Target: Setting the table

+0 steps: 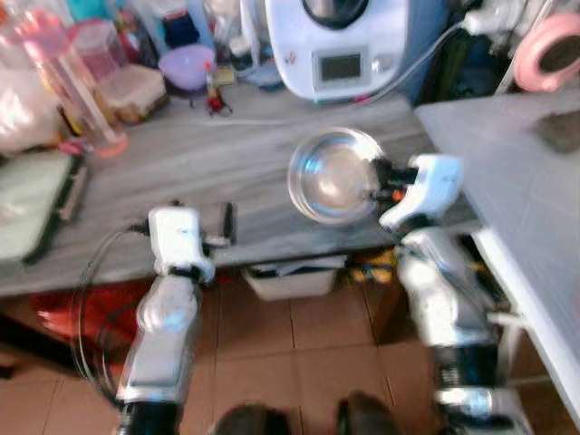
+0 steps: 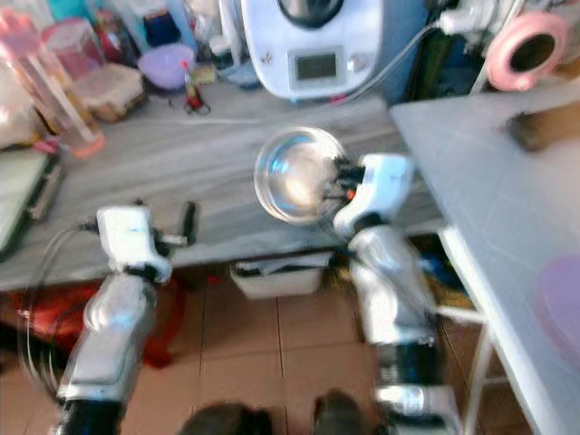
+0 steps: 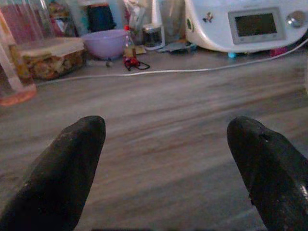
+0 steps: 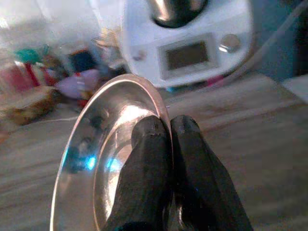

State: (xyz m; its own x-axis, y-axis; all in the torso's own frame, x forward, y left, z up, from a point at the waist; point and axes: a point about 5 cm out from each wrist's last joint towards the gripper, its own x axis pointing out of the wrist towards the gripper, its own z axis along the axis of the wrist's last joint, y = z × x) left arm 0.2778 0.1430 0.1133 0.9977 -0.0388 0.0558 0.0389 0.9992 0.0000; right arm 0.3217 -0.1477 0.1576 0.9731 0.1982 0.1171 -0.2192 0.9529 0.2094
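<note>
With your right gripper [image 4: 168, 132] pinching the steel bowl's [image 1: 333, 175] rim over the counter and the left gripper [image 3: 166, 144] spread wide and empty, keep the bowl level as you carry it.

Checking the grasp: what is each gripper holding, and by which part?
The right gripper pinches the steel bowl by its rim. The left gripper is open, holding nothing.

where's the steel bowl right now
The steel bowl is pinched at its rim by the right tool, above the grey counter, in front of the white kitchen machine.

Grey wood-grain counter [image 1: 263, 172], white kitchen machine [image 1: 340, 45] (screen facing out), purple bowl [image 1: 187, 66], food container [image 1: 133, 91], white cord [image 3: 192, 70]
</note>
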